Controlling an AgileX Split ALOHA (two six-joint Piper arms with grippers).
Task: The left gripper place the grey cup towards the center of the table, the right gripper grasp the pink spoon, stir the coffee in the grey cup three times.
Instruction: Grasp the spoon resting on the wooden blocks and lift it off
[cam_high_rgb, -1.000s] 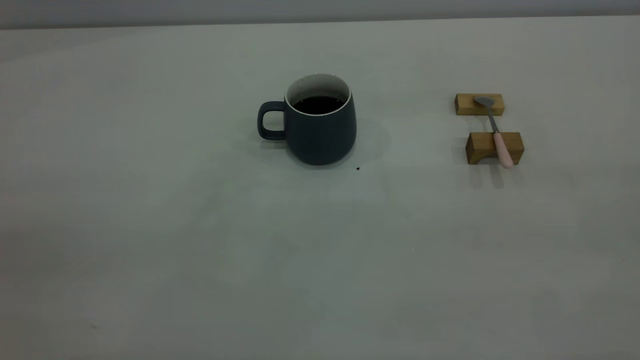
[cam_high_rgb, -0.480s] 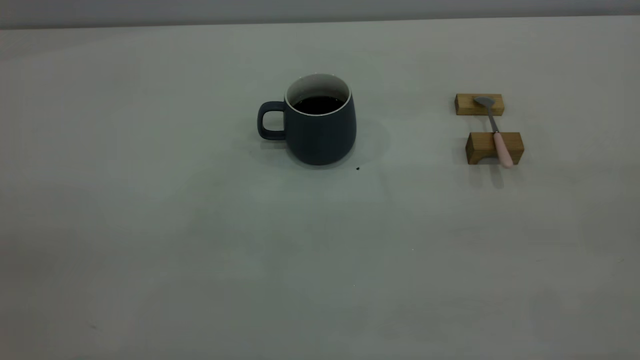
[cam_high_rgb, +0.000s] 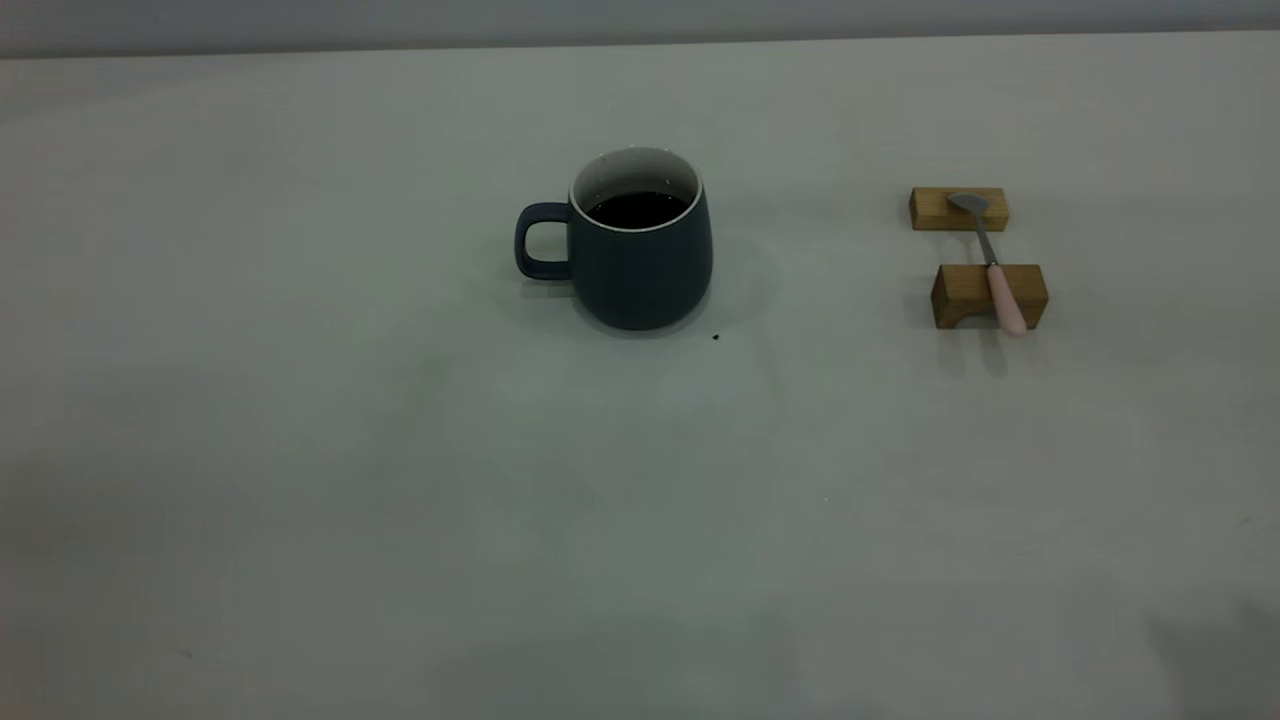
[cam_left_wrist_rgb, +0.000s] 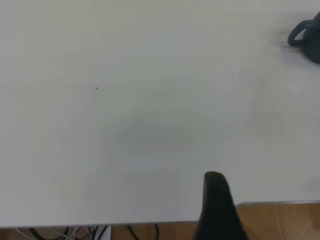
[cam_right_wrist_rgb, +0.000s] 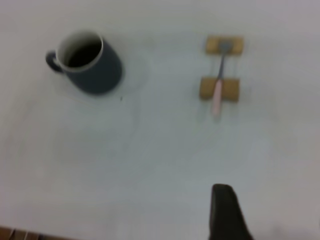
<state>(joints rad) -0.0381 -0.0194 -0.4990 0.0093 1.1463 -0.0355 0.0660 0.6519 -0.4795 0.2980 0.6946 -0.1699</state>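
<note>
The grey cup (cam_high_rgb: 640, 270) stands upright near the middle of the table (cam_high_rgb: 400, 480), handle to the left, with dark coffee (cam_high_rgb: 637, 208) inside. The pink spoon (cam_high_rgb: 995, 275) lies across two wooden blocks to the cup's right, with its bowl on the far block and its pink handle on the near one. Neither arm shows in the exterior view. A dark part of my left gripper (cam_left_wrist_rgb: 216, 200) shows over the table's edge, far from the cup (cam_left_wrist_rgb: 307, 40). A dark part of my right gripper (cam_right_wrist_rgb: 225, 212) hangs above bare table, well short of the spoon (cam_right_wrist_rgb: 218, 85) and the cup (cam_right_wrist_rgb: 92, 65).
The far wooden block (cam_high_rgb: 958, 208) and the near one (cam_high_rgb: 965, 297) hold the spoon off the table. A tiny dark speck (cam_high_rgb: 715, 337) lies just in front of the cup. Brown floor (cam_left_wrist_rgb: 280, 222) shows beyond the table edge under the left gripper.
Cup and spoon have not moved. A faint shadow has come onto the table at the lower right corner of the exterior view.
</note>
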